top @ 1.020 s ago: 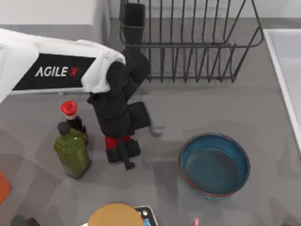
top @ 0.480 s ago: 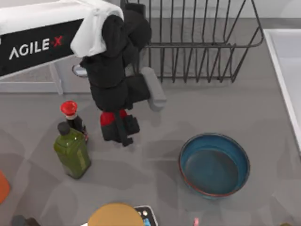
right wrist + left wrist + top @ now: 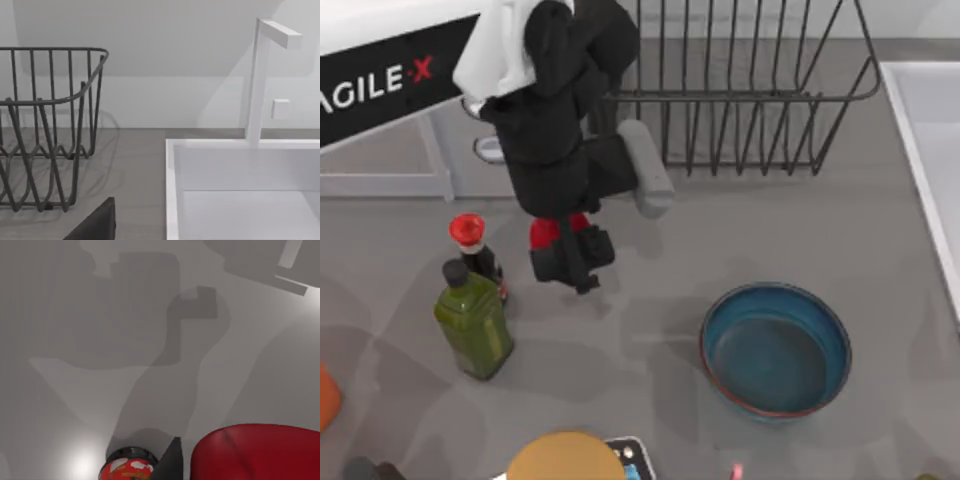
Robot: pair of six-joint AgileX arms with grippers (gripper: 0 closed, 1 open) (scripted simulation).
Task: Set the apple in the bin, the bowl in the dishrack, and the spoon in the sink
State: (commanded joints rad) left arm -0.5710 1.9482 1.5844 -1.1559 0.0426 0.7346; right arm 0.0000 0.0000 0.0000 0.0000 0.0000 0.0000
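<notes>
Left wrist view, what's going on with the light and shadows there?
Left wrist view: a bright glare spot on the grey table beside the red bottle label, and broad overlapping shadows across the surface. Top view: soft shadow under the left gripper holding the apple.

Our bowl (image 3: 775, 349) sits before the dishrack (image 3: 740, 90); sink (image 3: 930, 140) at right; two bottles (image 3: 472, 300) at left.

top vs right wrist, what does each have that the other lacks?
Top, not right wrist: left end effector shut on the apple, raised beside the red-capped bottle and green bottle; the bowl resting on the table, apart from them.
Right wrist, not top: a white faucet standing at the basin's far rim.
Both: the dishrack and the sink beside it.
</notes>
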